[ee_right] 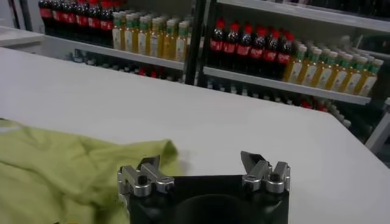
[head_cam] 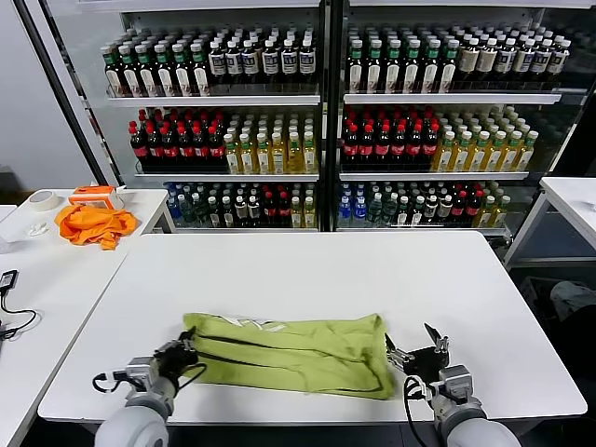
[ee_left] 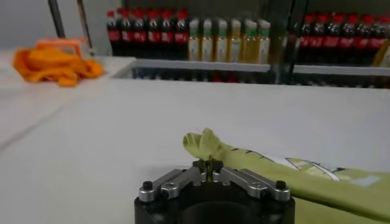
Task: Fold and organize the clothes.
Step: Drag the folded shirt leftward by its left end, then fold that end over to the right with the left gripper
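Note:
The clothes, one lime-green T-shirt (head_cam: 293, 352), lie folded into a wide band near the front edge of the white table (head_cam: 307, 270). My left gripper (head_cam: 184, 353) is shut on the shirt's left corner; in the left wrist view a bunched tip of the shirt (ee_left: 207, 146) pokes up between the closed fingers (ee_left: 209, 171). My right gripper (head_cam: 413, 354) stands open at the shirt's right end, its fingers wide apart. In the right wrist view the shirt (ee_right: 67, 173) reaches to one fingertip (ee_right: 148, 163) of that gripper (ee_right: 201, 162), with bare table between the fingers.
An orange cloth (head_cam: 93, 223), a tape roll (head_cam: 42, 199) and a cable (head_cam: 11, 317) lie on the side table (head_cam: 47, 279) to the left. Drink shelves (head_cam: 326, 112) stand behind. Another white table (head_cam: 573, 200) is at the right.

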### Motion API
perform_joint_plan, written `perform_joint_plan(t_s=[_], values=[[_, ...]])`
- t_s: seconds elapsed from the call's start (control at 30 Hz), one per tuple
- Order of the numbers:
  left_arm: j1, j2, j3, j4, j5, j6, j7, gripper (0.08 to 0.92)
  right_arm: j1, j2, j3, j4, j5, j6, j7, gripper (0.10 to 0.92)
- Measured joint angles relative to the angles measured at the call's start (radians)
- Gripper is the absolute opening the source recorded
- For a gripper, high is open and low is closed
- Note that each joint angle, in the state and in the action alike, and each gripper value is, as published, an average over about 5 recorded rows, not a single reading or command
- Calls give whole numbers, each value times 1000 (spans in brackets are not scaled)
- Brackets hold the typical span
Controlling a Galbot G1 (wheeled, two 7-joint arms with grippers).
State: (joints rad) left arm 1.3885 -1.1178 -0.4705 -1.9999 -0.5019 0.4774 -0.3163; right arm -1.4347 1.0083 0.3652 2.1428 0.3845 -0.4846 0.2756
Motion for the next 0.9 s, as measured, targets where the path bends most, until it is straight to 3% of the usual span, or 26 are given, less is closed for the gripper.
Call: perform_joint_plan(t_s=[0.47, 0.9], values=[[80, 71, -246, -55, 157, 61, 91, 98, 0, 2, -4, -2, -11, 13, -1, 823], [19, 13, -125, -140, 74, 88, 104, 98, -4, 12, 3, 0, -26, 13, 0, 823]])
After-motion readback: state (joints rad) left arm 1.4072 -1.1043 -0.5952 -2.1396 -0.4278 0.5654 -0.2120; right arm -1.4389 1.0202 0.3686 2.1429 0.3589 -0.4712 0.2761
